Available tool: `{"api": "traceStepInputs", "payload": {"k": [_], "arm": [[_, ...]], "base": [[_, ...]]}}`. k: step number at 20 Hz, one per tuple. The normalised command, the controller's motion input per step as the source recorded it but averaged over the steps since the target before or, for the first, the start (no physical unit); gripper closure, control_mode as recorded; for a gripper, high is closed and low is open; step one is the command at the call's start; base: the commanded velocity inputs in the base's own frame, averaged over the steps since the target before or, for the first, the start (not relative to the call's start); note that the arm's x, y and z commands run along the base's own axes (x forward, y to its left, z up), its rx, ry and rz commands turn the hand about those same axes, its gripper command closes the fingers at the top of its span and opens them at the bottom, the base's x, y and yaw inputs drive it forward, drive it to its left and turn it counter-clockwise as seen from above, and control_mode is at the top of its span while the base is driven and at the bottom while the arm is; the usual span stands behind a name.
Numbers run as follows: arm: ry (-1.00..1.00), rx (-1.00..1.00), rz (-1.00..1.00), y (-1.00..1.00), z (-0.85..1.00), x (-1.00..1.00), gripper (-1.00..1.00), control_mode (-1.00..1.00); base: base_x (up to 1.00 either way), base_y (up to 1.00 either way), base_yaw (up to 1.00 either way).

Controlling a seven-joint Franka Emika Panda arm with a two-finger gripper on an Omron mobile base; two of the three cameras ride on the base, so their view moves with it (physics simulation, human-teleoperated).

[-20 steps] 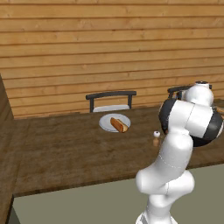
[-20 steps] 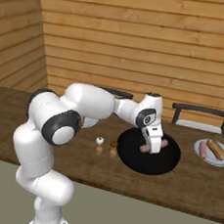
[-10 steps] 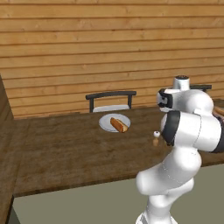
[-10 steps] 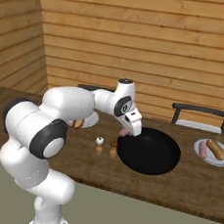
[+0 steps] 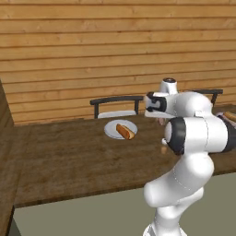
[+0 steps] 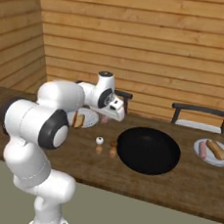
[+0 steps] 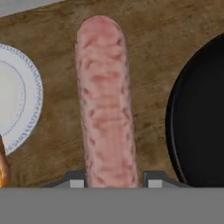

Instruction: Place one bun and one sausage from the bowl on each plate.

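Gripping a pink, wrinkled, cylindrical sausage (image 7: 105, 100), the gripper (image 7: 112, 180) is clamping it near one end, between the two fingertips (image 7: 76, 181); the rest is extending away from the hand. I am seeing it suspended over the dark, grained wooden counter (image 6: 184, 188), between the wide, shallow, smooth black bowl (image 6: 149, 150) and the near plate (image 6: 87, 118). I am reading that plate as round, flat and pale, with a finely patterned rim, and carrying a golden-brown bun (image 5: 125, 131). I am seeing the far plate (image 6: 214, 154) beyond the bowl holding a bun and a sausage side by side.
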Motion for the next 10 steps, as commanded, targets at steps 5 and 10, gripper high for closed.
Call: {"api": "traceStepInputs", "payload": {"k": [5,10], "arm": [[0.0,0.0,0.48,0.95,0.0,0.29,1.0,-1.0],[-0.04,0.0,0.38,0.7,-0.2,0.13,1.0,-1.0]], "base": [[0.0,0.0,0.0],[0.0,0.0,0.0]]}}
